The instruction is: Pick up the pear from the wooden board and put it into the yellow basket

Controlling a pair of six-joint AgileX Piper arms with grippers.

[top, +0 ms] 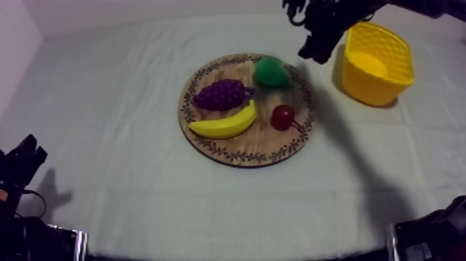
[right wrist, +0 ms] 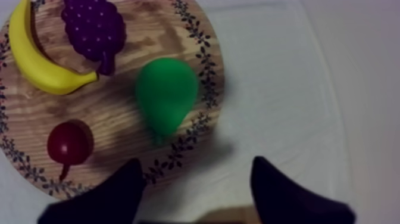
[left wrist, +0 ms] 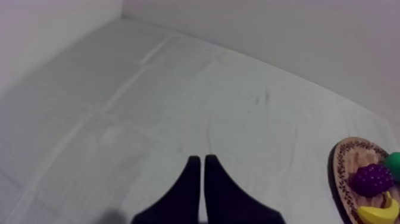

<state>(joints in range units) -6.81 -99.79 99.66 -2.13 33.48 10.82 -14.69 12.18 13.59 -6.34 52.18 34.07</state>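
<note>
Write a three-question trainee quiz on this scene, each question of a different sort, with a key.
1. True or false: the pear lies in the basket.
2. Pick one. The right gripper, near the pear, is: A open; B shut on the pear; C shut on nothing.
3. Fill the gap: the left gripper has its fingers together as a narrow wedge over bare cloth, so it is ___.

Key: 1 false, the pear lies on the board; 2 A; 3 shut.
</note>
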